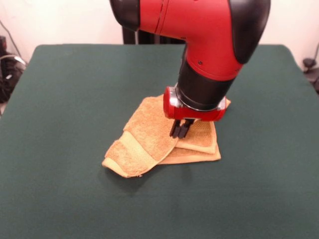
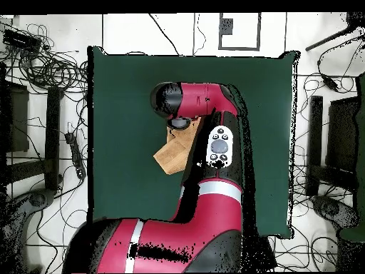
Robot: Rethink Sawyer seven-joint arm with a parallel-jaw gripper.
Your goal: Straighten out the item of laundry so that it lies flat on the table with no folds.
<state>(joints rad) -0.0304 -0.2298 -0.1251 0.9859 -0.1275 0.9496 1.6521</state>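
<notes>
At mid-bench [image 1: 60, 189], the claw [image 1: 180, 130] appears closed on the folded towel [image 1: 144, 142]; only its top layer should be lifted and drawn outward.

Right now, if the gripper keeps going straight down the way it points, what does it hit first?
The towel. The gripper points down with its tips at the folded layers, seemingly touching already, though depth is unclear. The table lies under the cloth.

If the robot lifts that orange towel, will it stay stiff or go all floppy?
Probably floppy: the towel already lies in soft, curling folded layers. Likely light too, being thin cloth. It shouldn't slip much, since its fuzzy terry gives the pincer grip.
</notes>
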